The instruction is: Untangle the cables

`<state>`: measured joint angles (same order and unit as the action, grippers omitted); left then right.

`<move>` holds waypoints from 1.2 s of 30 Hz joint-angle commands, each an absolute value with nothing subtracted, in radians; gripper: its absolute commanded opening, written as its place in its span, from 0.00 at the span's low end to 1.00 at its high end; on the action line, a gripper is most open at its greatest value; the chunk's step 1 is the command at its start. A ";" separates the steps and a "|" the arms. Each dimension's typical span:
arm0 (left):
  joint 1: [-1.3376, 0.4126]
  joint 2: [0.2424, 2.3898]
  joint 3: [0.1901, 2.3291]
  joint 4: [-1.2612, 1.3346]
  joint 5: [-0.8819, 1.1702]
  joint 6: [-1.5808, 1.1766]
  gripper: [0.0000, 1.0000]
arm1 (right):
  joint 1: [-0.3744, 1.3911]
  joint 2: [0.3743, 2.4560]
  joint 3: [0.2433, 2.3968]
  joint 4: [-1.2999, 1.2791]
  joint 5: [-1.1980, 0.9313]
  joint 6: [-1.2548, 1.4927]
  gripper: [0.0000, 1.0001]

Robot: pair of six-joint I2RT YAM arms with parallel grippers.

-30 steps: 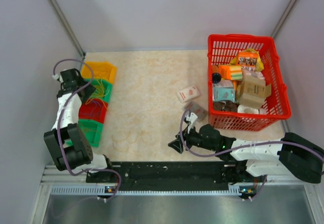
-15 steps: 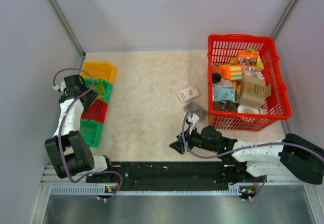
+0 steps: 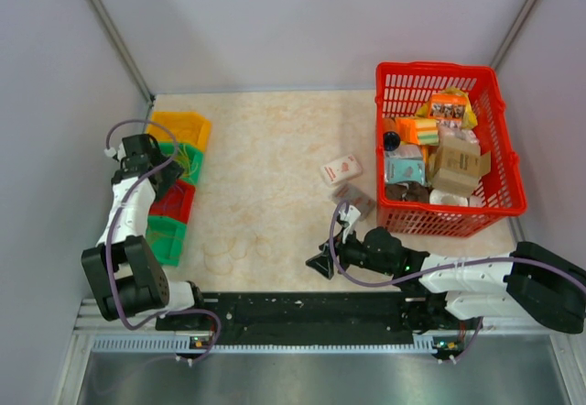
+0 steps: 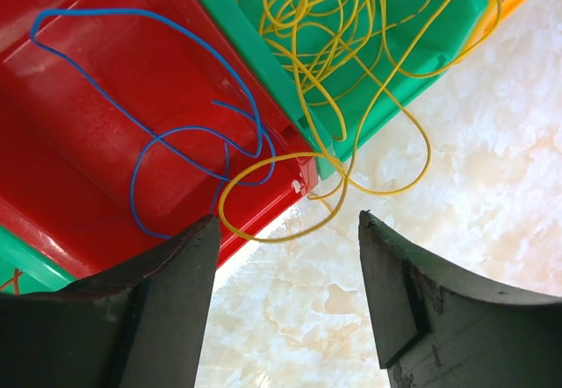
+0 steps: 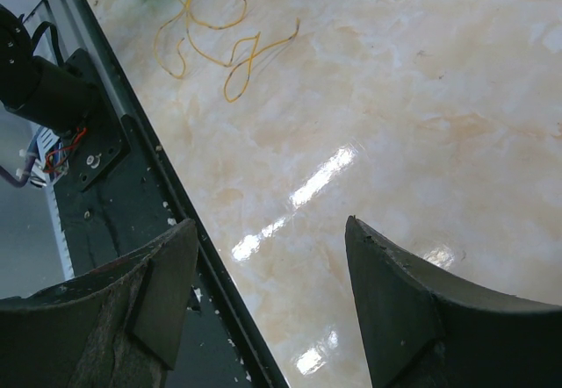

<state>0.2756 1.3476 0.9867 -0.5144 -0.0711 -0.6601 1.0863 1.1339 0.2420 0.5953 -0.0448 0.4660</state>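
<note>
Left pincer (image 4: 287,223), apart and empty, poised apparently to pluck at the yellow cables (image 4: 325,2) tangled just ahead in the green bin (image 4: 255,54), one loop spilling onto the tabletop (image 4: 465,186) beneath it; right pincer (image 5: 270,226) likewise apart, loose yellow strand (image 5: 230,61) well ahead.

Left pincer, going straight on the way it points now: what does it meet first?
Most likely the yellow cable loop hanging over the corner of the red bin, which sits centred ahead of the open left pincer. Behind it is only the table; depth is unclear, so it might touch that first.
</note>
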 commanded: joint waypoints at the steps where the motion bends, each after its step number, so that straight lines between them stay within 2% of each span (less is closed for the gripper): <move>1: 0.275 1.387 1.003 -0.483 -0.060 -0.646 0.67 | 1.094 1.120 0.249 0.646 -0.043 0.465 0.67; 4: 0.270 1.402 0.999 -0.463 -0.067 -0.620 0.57 | 1.094 1.121 0.248 0.644 -0.043 0.466 0.67; 8: 0.267 1.402 0.994 -0.434 -0.080 -0.589 0.48 | 1.094 1.131 0.253 0.644 -0.043 0.466 0.67; 15: 0.267 1.428 1.034 -0.390 -0.069 -0.589 0.07 | 1.094 1.132 0.255 0.641 -0.041 0.465 0.67; 17: 0.268 1.439 1.060 -0.377 -0.069 -0.594 0.02 | 1.094 1.135 0.258 0.638 -0.041 0.465 0.67; 28: 0.322 1.546 1.270 -0.351 -0.101 -0.630 0.00 | 1.094 1.160 0.279 0.621 -0.040 0.466 0.67; 36: 0.353 1.663 1.287 -0.368 -0.152 -0.637 0.00 | 1.094 1.164 0.284 0.618 -0.038 0.468 0.67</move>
